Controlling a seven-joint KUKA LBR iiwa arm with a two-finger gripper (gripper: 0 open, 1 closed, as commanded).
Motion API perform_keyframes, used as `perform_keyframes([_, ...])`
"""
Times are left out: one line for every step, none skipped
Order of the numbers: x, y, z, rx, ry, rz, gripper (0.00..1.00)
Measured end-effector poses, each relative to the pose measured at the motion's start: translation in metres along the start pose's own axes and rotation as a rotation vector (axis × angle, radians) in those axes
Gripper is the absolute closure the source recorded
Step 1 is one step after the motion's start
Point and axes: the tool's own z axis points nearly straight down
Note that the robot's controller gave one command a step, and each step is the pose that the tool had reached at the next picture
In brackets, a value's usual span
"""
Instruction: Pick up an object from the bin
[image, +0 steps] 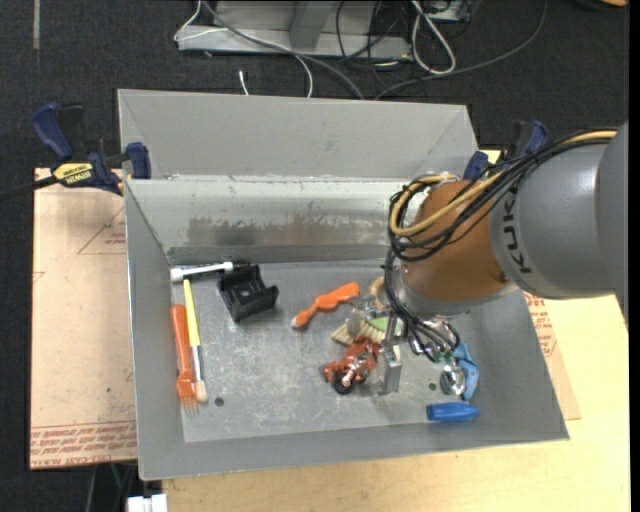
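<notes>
A small red and dark thing (345, 373) lies near the front of the grey bin (300, 430), in a little heap of bits. The gripper (388, 372) is down just beside it, on its right; whether the gripper is open or closed, or has hold of anything, cannot be told. An orange piece (325, 305) lies behind the heap, a blue piece (452, 411) to the right, and a black block (247, 292) and two toothbrushes (188, 350) well apart on the left. The arm (540, 235) reaches in from the right with its wrist pointed down.

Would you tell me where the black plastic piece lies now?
In the camera view, the black plastic piece sits in the bin, left of centre, just right of the yellow stick and left of the orange piece.
</notes>
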Motion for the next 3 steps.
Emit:
perform_keyframes([-0.007,-0.027,0.017,0.004,-0.010,-0.054,0.00])
perform_keyframes([-0.002,-0.007,0.011,-0.002,0.000,-0.020,1.00])
perform_keyframes([-0.002,-0.007,0.011,-0.002,0.000,-0.020,1.00])
